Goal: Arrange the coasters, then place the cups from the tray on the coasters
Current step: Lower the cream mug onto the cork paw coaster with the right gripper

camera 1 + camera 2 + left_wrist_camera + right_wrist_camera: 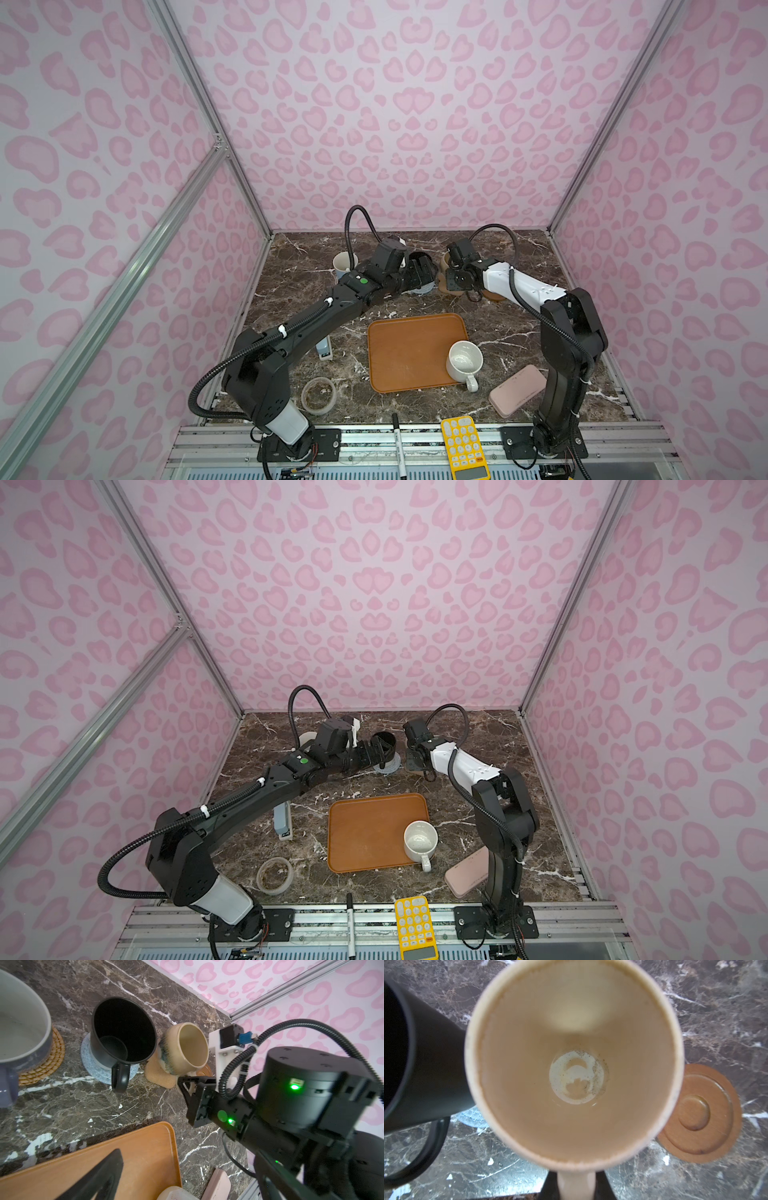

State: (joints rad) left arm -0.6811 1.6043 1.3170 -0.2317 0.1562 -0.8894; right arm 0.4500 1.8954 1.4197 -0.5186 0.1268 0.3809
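**Cream mug at the cork coaster, right gripper clamped on its handle**

The right gripper [188, 1084] is pinched tight on the handle of the cream mug [187, 1051]. That mug is at the back of the table, over the cork coaster [158, 1076] and leaning a little. Whether its base sits flat there, I can't tell. Just beside it the wooden coaster [702, 1113] lies bare.

Along the back row, the black mug [122, 1028] stands upright on the grey-blue coaster [89, 1059], handle towards the tray. Next along, the lavender mug [20, 1022] sits on the orange-tan coaster [47, 1064]. At the far left, the light blue mug [345, 262] shows behind the left arm.

The left gripper [422, 274] hangs near the black mug with its jaws spread wide and nothing in them.

On the tray [403, 353], one cup is left. The white mug [463, 359] stands upright at the near right corner, its handle poking out over the rim.
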